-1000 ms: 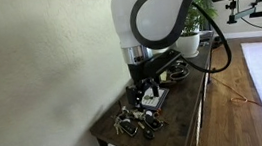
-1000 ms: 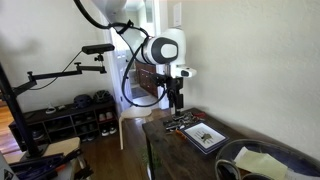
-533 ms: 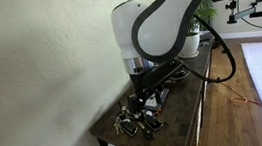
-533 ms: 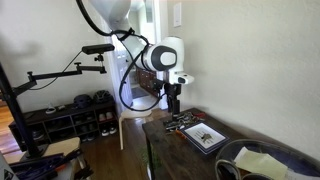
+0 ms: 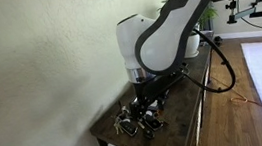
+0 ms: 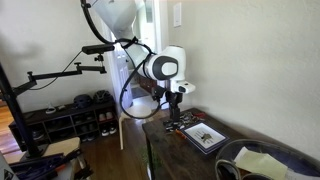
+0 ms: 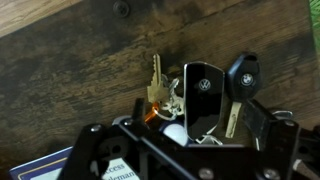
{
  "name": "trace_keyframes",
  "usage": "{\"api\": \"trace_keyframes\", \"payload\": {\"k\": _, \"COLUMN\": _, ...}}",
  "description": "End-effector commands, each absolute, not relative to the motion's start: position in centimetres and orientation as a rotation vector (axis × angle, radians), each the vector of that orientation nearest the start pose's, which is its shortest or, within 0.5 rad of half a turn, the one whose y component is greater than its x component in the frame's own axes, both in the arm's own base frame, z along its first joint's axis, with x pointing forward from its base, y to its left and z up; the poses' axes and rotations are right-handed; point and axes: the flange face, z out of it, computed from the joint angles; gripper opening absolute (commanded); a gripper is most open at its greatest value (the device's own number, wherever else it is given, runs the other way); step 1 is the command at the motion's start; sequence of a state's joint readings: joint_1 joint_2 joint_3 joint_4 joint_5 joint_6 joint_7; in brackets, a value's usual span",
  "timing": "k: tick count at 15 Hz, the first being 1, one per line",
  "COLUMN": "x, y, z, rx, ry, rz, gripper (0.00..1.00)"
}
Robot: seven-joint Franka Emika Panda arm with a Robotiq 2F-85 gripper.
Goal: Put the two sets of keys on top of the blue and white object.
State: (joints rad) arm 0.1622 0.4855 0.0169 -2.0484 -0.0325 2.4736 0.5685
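Two key sets lie together on the dark wooden table (image 7: 70, 60): a black VW fob (image 7: 203, 95) with brass keys (image 7: 158, 85), and a black BMW key (image 7: 243, 78). They also show in both exterior views (image 5: 135, 121) (image 6: 178, 123). The blue and white object (image 6: 205, 136) lies flat beside them; its corner shows in the wrist view (image 7: 40, 168). My gripper (image 7: 185, 135) is open and hangs low over the keys, its fingers on either side of the fobs. It shows in both exterior views (image 5: 147, 101) (image 6: 175, 108).
The narrow table stands against a white wall (image 5: 41, 74). Bowls and a potted plant (image 5: 189, 38) sit at one end, and a dark bowl with paper (image 6: 262, 160) shows at the near end. The table edge (image 5: 193, 126) drops to a wooden floor.
The arm has come down to just over the keys. The keys and the object have not moved.
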Motion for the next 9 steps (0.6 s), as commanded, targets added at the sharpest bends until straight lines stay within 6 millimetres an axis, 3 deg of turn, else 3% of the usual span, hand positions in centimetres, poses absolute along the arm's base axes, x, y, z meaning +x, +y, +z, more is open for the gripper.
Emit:
{"api": "trace_keyframes", "payload": {"k": 1, "x": 58.14, "y": 10.70, "z": 18.64, "rx": -3.097, "ry": 0.649, "rz": 0.085, "gripper": 1.00}}
{"api": "trace_keyframes", "payload": {"k": 3, "x": 58.23, "y": 10.80, "z": 18.41, "rx": -3.089, "ry": 0.656, "rz": 0.097, "gripper": 0.74}}
{"api": "trace_keyframes", "payload": {"k": 9, "x": 58.41, "y": 10.74, "z": 18.49, "rx": -3.073, "ry": 0.670, "rz": 0.088, "gripper": 0.33}}
